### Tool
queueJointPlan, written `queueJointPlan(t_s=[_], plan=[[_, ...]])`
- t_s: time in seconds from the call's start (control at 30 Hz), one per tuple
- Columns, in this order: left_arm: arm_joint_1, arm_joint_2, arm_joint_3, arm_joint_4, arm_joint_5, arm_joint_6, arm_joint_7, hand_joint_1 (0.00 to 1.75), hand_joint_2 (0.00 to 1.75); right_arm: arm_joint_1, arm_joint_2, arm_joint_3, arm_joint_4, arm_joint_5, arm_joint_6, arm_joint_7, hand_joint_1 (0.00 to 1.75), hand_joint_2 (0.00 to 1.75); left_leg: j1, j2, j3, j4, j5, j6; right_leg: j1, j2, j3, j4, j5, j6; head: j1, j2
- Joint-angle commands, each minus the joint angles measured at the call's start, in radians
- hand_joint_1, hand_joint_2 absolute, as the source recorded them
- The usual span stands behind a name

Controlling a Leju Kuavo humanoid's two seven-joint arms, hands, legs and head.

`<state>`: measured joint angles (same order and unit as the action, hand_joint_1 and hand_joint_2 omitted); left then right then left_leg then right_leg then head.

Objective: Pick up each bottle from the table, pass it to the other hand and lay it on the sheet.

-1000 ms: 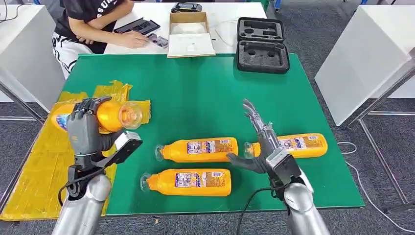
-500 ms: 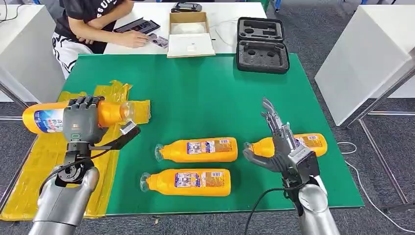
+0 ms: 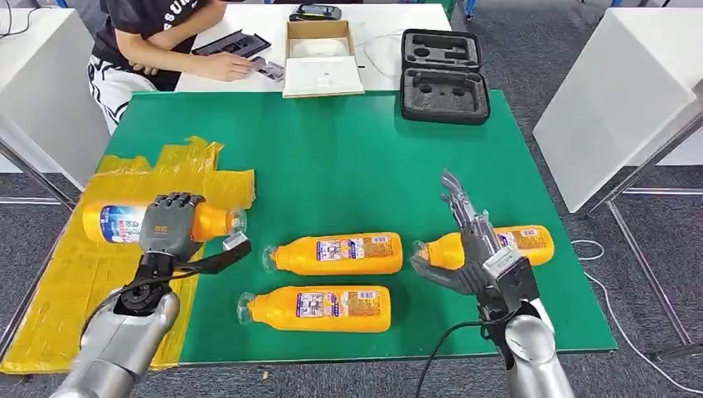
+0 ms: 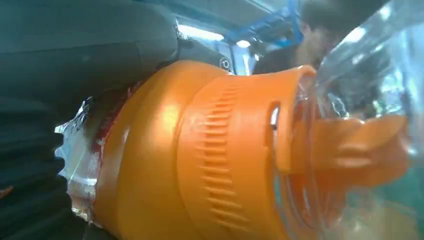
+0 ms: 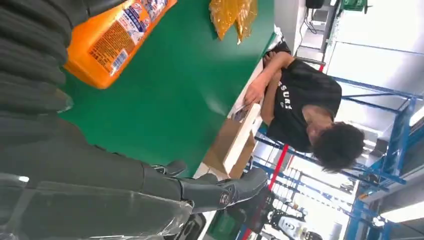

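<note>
Orange bottle [image 3: 124, 222] — left robot hand [image 3: 170, 225] grips | label text unreadable

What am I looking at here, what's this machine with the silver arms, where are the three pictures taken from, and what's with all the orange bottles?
It is a humanoid robot with two arms ending in many-fingered hands. The wide picture comes from a camera high on its body, looking down at a green table. The other two come from cameras at its wrists, so they look tilted and very close. The left hand grips an orange bottle over the yellow sheet. The right hand is open above another bottle. Two more bottles lie on the table. A person sits at a white table beyond.
</note>
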<state>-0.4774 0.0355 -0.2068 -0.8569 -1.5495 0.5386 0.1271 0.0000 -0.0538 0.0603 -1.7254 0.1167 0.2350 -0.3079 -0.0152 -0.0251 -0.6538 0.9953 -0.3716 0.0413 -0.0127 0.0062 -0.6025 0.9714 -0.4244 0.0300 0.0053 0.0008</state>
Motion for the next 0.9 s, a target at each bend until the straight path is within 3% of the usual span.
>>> queueJointPlan(t_s=[0.03,0.9], plan=[[-0.063,-0.034,0.139,0.277,0.072,0.025,-0.062,1.75,1.75,-0.050,0.013,0.042,0.086,0.022,0.000,0.001,0.00,1.75,0.000,0.003,0.003,-0.001,-0.001,-0.002,0.001,0.001,0.003,-0.001,0.000,-0.001,0.000,0.000],[-0.077,-0.030,0.168,0.324,0.076,0.037,-0.059,1.75,1.75,-0.054,0.014,0.047,0.094,0.033,-0.005,0.005,0.00,1.75,0.002,0.003,0.008,0.002,-0.004,-0.004,0.002,0.001,0.009,0.000,-0.003,-0.002,0.000,0.000]])
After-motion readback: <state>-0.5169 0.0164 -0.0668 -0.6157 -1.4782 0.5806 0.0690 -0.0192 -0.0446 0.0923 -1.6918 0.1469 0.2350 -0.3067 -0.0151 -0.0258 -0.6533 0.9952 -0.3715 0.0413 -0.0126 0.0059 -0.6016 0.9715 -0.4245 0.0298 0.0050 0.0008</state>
